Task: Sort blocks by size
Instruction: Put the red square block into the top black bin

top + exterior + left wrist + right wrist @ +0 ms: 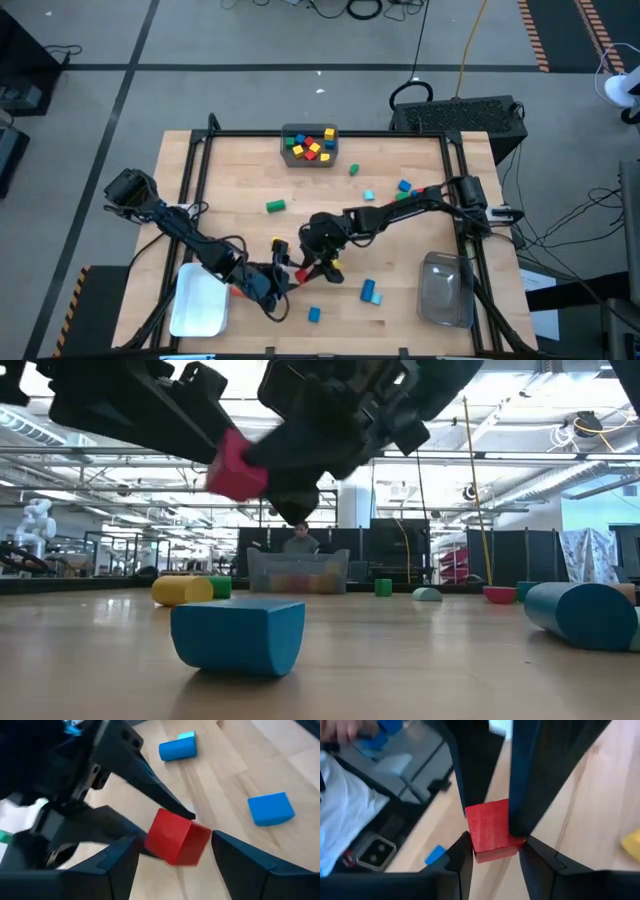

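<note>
A red block (176,840) is in the air over the table's near middle; it also shows in the low view (237,465). My right gripper (495,845) is shut on it and shows in the high view (308,268). My left gripper (175,842) is open, with one finger on either side of the same block, close to it; in the high view it is at the block's left (280,282). Loose blue blocks (370,290) (314,314), green ones (275,206) and a cyan one (369,195) lie on the table. My right gripper pinches the red block between its two fingers on two opposite faces (472,837), slanting down from the table's far right. The block is lifted clear of the table. My left gripper's fingertips (215,840) stand at the block's other two sides; whether they touch it I cannot tell.
A grey bin (287,132) with several blocks stands at the far edge. A white bin (198,300) is near left and a clear bin (445,290) near right. A yellow block (335,268) lies beside the grippers. A black frame (200,170) runs along the table's sides.
</note>
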You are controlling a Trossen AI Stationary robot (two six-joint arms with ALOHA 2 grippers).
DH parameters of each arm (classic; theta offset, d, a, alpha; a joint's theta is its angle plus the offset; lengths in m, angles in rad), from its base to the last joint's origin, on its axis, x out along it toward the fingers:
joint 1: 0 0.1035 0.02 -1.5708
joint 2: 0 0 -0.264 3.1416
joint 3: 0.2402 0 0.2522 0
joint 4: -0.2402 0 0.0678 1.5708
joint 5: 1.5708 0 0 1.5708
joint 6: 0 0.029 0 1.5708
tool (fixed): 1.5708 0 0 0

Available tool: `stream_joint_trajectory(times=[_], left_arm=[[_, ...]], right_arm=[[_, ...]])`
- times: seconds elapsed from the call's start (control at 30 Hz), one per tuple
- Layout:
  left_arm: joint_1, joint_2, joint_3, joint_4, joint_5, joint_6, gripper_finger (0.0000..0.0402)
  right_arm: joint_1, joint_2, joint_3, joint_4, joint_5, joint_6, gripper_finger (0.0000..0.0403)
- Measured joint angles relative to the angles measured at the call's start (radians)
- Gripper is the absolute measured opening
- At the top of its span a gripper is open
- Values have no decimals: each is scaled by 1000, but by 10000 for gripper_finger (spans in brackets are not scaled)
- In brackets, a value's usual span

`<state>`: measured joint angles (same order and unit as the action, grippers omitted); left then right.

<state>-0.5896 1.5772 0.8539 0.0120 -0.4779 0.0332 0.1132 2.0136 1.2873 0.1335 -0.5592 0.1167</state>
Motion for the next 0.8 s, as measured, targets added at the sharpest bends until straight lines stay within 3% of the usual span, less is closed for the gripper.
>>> stream_joint_trajectory(times=[0.47, 0.7, 0.8], left_arm=[[-2, -1, 0, -19, -135, 66, 246], [-3, -1, 0, -19, -152, 111, 169], [-3, -1, 0, -18, -153, 123, 160]], right_arm=[[-37, 0, -1, 109, -40, 134, 119], [-37, 0, -2, 102, -47, 143, 123], [-37, 0, -3, 96, -49, 145, 127]])
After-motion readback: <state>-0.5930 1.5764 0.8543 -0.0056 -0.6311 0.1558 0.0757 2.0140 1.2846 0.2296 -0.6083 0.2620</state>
